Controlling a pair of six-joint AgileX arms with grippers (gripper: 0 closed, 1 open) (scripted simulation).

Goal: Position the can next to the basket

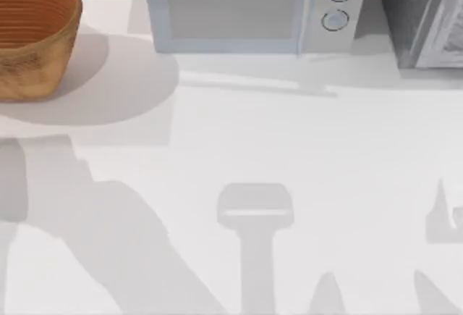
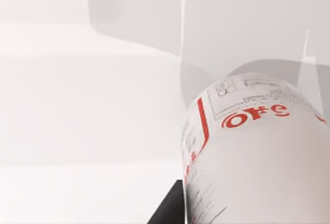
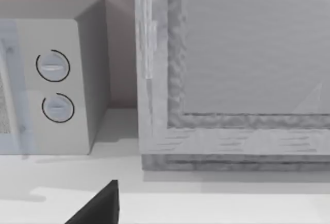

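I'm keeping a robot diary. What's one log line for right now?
can: close up at left wrist camera | basket: table's far left | microwave: at back

Little of the AgileX arms' own bodywork is visible. At the lower edge of the left wrist view, a plain matte black finger (image 2: 169,209) forms a flat, angular wedge. At the lower left of the right wrist view, a second black finger (image 3: 100,207) has the same slanted, sharp-edged shape. Neither piece carries visible screws, cables or markings.
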